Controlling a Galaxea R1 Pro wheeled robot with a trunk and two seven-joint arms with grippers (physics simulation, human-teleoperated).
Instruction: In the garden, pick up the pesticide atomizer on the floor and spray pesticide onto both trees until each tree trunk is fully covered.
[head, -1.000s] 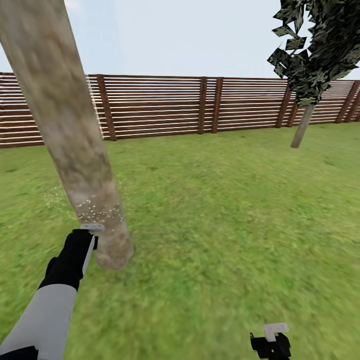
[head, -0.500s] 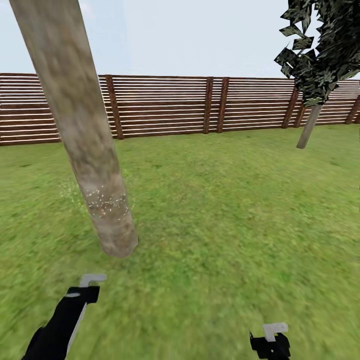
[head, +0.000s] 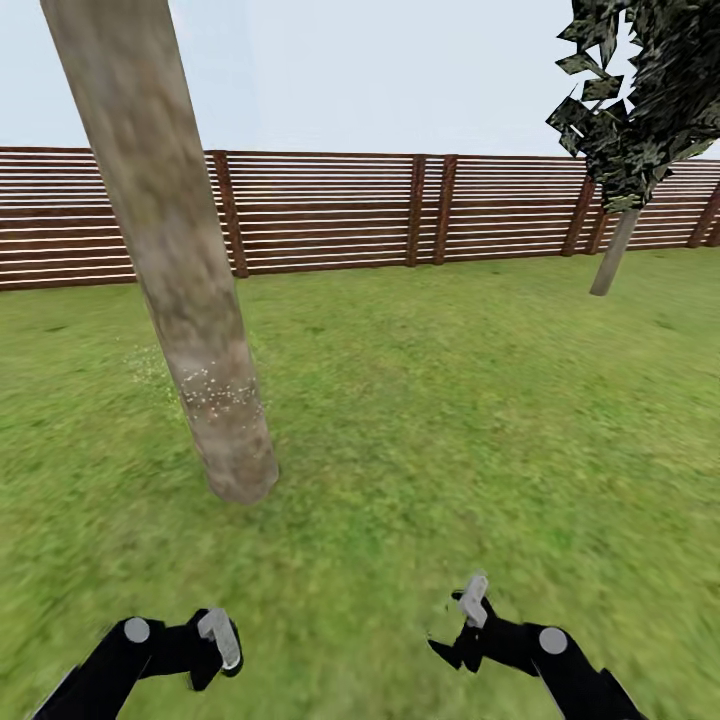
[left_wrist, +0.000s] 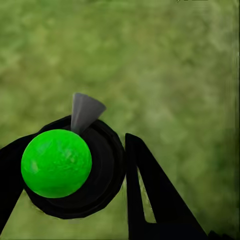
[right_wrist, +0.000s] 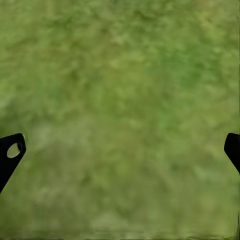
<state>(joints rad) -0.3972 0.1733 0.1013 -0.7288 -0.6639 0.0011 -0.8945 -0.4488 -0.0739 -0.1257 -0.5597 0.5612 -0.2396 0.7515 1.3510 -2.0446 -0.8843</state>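
A green lawn (head: 450, 420) runs back to a brown slatted fence (head: 330, 212) under a pale sky; this is the garden. We note one thick, pale mottled tree trunk (head: 175, 260) rising close ahead on the left, with a band of fine white specks (head: 222, 395) low on it and bare bark above. We judge this to be spray cover, and partial at best. A second tree (head: 625, 140), thin-stemmed and dark-crowned, stands well apart by the fence on the right.

Both arms sit low before the robot. The left gripper (head: 215, 640) carries the pesticide atomizer (left_wrist: 70, 167): in the left wrist view its green ball top sits in a black collar, a grey nozzle (left_wrist: 84, 111) pointing away over the grass. The fingers (left_wrist: 150, 195) are clamped on its sides. The nozzle is aimed at turf, not at the trunk, so we judge spraying is not under way now.

The right gripper (head: 465, 625) holds nothing; its fingers (right_wrist: 10, 152) stand wide apart over bare grass.
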